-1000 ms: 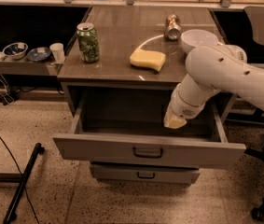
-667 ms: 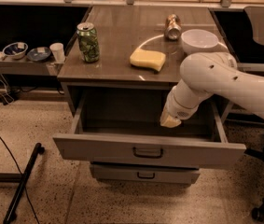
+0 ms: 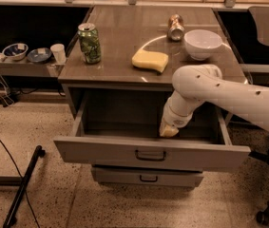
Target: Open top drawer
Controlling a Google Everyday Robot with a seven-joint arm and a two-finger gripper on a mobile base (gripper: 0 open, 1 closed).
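The top drawer (image 3: 100, 152) is a wide grey metal drawer, pulled far out of the cabinet, and its inside looks empty. Its small dark bail handle (image 3: 150, 155) sits at the centre of the flat front. My white arm reaches in from the right, and my gripper (image 3: 168, 131) hangs just inside the drawer, behind the front panel and a little right of the handle. The gripper touches nothing that I can see.
On the cabinet top (image 3: 120, 65) stand a green can (image 3: 89, 42), a yellow sponge (image 3: 150, 60), a white bowl (image 3: 203, 43) and a can lying on its side (image 3: 175, 26). A lower drawer (image 3: 146, 176) sticks out slightly. Bowls and a cup (image 3: 57, 52) sit on a left shelf. A black stand (image 3: 22, 186) lies on the floor at left.
My arm and gripper have shifted slightly left inside the open drawer. The drawer itself has stayed where it was.
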